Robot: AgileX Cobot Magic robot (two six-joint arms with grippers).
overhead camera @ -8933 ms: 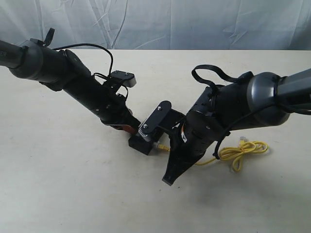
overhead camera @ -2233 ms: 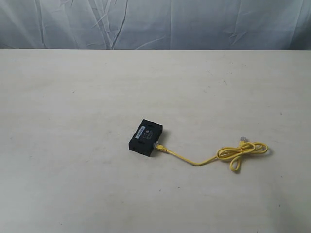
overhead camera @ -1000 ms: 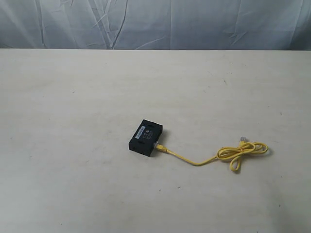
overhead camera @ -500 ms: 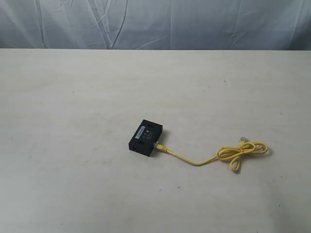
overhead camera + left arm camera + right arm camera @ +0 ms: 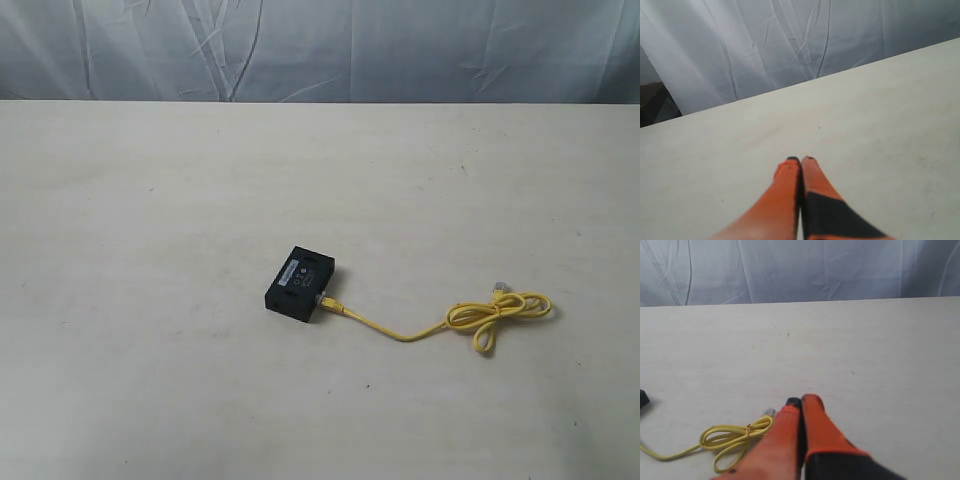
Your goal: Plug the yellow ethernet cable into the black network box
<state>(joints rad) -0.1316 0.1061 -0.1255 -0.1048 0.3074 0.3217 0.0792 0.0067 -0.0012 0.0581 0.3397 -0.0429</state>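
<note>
Two arms that crowded over the black network box (image 5: 300, 286) roughly nine seconds ago have left the exterior view. For the last couple of seconds nothing on the worktop (image 5: 150, 200) has shifted.

The box lies flat, label up. One plug (image 5: 327, 301) of the yellow ethernet cable (image 5: 400, 338) sits against the box's side, apparently seated in a port. How deep it goes is too small to tell. From there the cord trails away from the box to a loose knot, well apart from it, with the free plug (image 5: 499, 288) on the far side of the knot from the box.

The left end effector (image 5: 801, 160) has its orange fingers pressed together with nothing between them. It hangs over bare worktop with the box out of its camera's sight. The right end effector (image 5: 800, 401) is likewise closed and empty. Its camera looks down on the knotted loop, and only a dark corner of the box (image 5: 642, 399) shows at the picture's edge.

With both arms drawn back, nothing held and the cord staying put at the box, the insertion looks done. The task reads as complete, or at most awaiting a check that the plug has latched.
</note>
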